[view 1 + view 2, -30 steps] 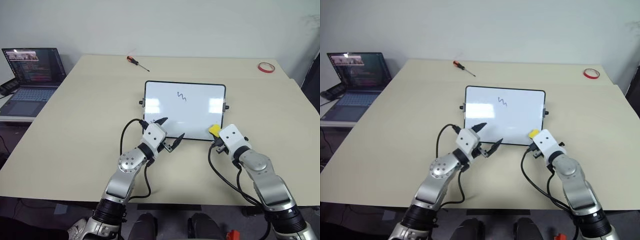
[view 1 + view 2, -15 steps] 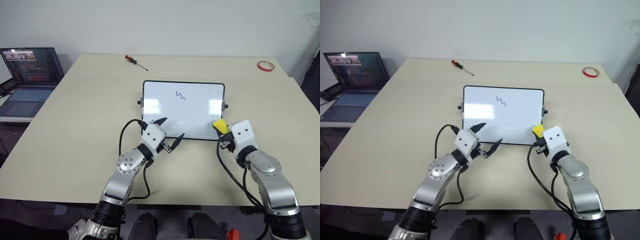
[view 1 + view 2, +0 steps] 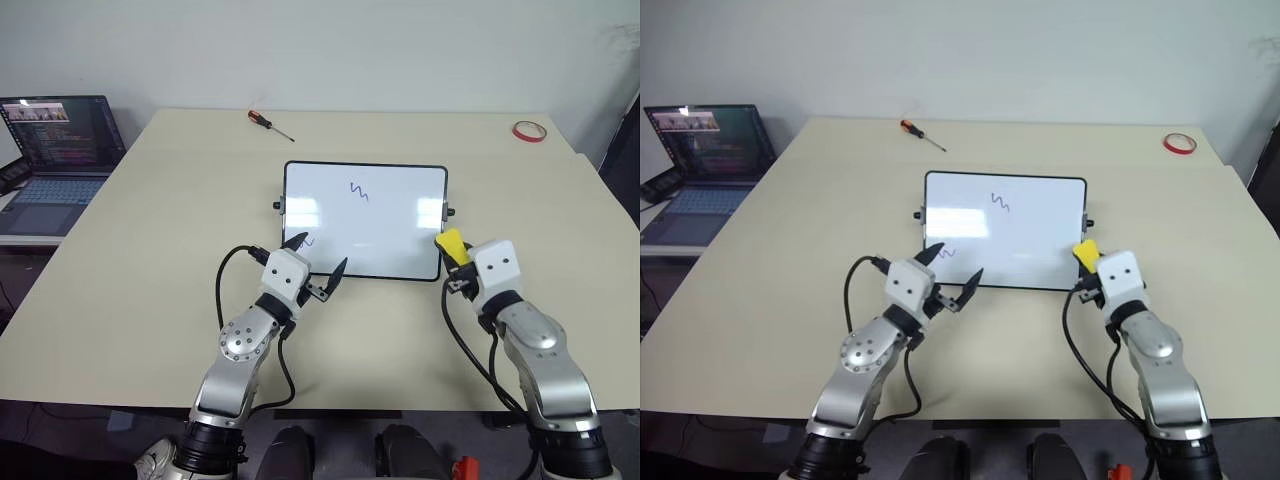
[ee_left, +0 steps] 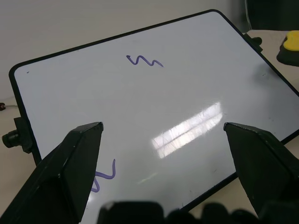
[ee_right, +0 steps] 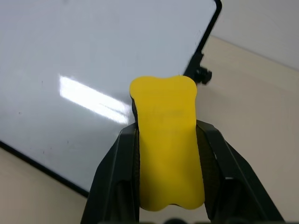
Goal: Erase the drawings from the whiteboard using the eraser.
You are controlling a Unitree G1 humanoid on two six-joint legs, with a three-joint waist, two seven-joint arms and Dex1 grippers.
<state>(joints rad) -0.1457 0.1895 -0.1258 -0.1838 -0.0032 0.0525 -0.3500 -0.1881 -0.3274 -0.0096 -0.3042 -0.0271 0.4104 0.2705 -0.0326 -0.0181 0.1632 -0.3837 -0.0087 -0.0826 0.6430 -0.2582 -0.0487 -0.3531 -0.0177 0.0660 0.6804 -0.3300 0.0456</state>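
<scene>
As the left pincer [image 3: 314,266] shifted left, a squiggle [image 3: 308,241] reappeared.

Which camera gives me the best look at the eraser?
The right wrist view: the eraser sits large and central, clamped between the right gripper's black fingers, over the whiteboard's near corner. The eye views show it as a small yellow block by that corner; the left wrist view catches just an edge.

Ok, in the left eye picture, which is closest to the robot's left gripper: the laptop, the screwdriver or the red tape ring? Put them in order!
From the left gripper:
1. Screwdriver, straight beyond it at the table's far edge.
2. Laptop, off the table's left side.
3. Red tape ring, at the far right corner, past the whiteboard.
</scene>
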